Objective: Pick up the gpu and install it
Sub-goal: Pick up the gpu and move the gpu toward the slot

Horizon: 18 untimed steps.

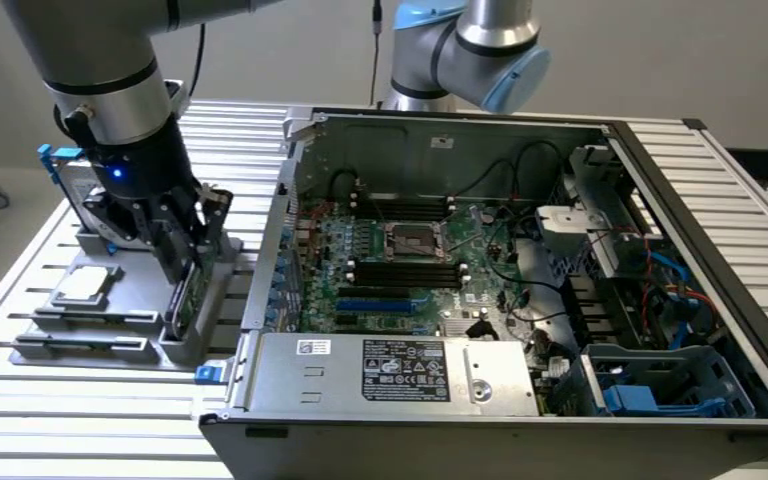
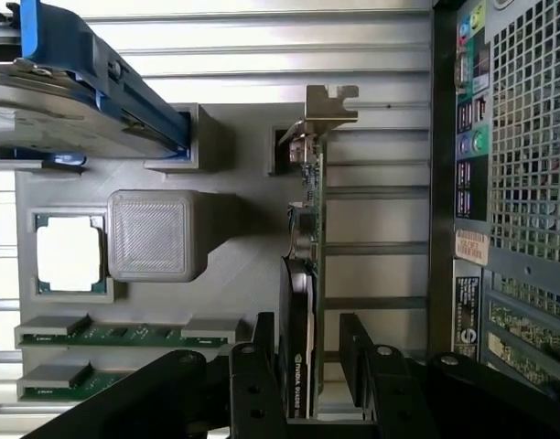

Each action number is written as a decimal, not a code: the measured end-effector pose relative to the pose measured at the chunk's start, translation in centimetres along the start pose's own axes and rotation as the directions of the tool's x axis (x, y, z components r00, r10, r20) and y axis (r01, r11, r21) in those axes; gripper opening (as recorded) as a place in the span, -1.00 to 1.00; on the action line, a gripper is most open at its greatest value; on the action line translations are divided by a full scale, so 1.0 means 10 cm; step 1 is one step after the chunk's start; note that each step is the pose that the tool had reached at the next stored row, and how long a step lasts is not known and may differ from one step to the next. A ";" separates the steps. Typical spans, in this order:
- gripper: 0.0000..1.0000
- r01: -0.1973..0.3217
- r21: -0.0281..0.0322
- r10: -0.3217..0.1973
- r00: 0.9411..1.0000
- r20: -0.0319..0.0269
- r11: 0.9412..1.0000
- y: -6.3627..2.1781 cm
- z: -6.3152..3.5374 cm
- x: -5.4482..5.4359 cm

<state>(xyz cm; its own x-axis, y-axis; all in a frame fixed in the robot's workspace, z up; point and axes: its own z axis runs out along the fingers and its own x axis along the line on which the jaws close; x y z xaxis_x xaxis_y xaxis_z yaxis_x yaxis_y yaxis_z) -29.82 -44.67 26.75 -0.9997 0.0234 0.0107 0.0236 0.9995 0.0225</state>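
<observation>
Slatted metal tabletop [image 1: 77,405] is seen carrying a grey parts holder [image 1: 204,345] beside an open computer case [image 1: 704,250]. In the exterior view most of the gpu [image 1: 181,305] is hidden behind the gripper [image 1: 177,272], and only a sliver of green edge can be made out below the fingers. In the wrist view the card's near end is cut off by the gripper body, and the white lettering on its shroud is too small to be read. The gpu [image 2: 303,261] is stood on edge in a slot of the holder [image 2: 234,274], on the side nearest the case's rear panel [image 2: 500,137]. A black shroud is shown on one face, a green circuit board on the other, and a silver bracket [image 2: 328,101] at the far end. The gripper [image 2: 307,322] is partly open with one finger on each side of the card; nothing is lifted, and whether the pads touch it cannot be told. A blue-framed hard drive [image 2: 70,91], a CPU [image 2: 70,253] and memory sticks [image 2: 124,331] are also held in the holder.
</observation>
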 end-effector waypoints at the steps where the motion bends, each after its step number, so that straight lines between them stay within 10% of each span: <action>1: -0.15 0.000 -0.001 0.000 1.000 0.000 1.000 0.000 0.018 0.00; 18: -0.15 -0.019 -0.022 0.019 1.000 -0.006 1.000 -0.001 0.194 0.00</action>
<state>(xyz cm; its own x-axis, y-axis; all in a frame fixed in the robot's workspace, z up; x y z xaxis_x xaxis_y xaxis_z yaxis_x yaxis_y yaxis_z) -29.84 -44.64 24.80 -0.9990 0.0423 0.0172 0.0431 0.9981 0.0442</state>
